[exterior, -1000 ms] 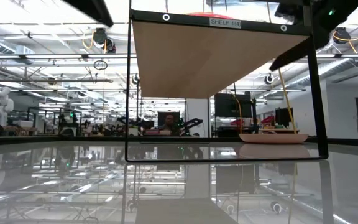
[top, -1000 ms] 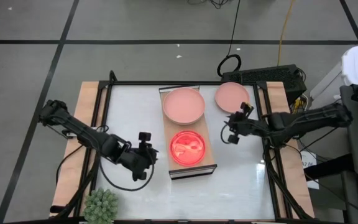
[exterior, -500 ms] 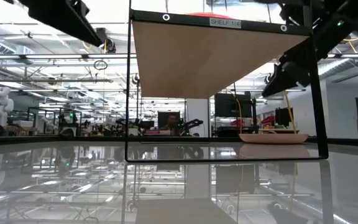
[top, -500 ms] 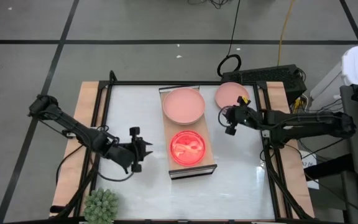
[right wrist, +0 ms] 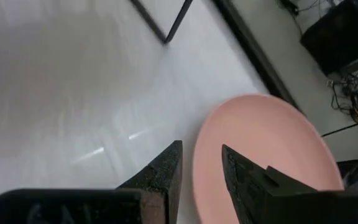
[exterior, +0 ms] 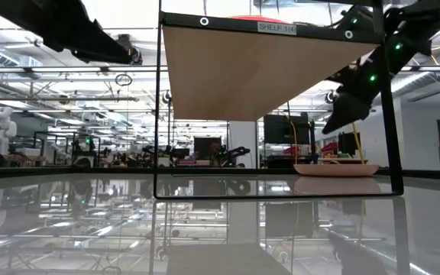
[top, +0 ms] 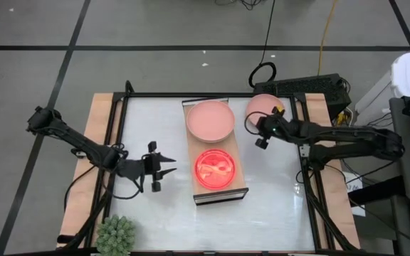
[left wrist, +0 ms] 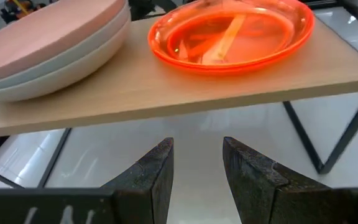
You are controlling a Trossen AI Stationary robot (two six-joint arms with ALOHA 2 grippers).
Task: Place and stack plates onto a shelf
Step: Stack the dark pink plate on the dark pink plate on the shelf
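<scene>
Shelf (top: 216, 181) long axis near-to-far, dark end near; both pincers (top: 166, 168) (top: 259, 132) slightly spread, empty.

Both arms are dark, slim and jointed, built of tube-like links with bulkier black joint housings. Each ends in a pincer, the left pincer (top: 164, 168) and the right pincer (top: 260, 131), with two black wedge-shaped fingers (left wrist: 151, 177) of matte, slightly grainy finish tapering to points.
</scene>
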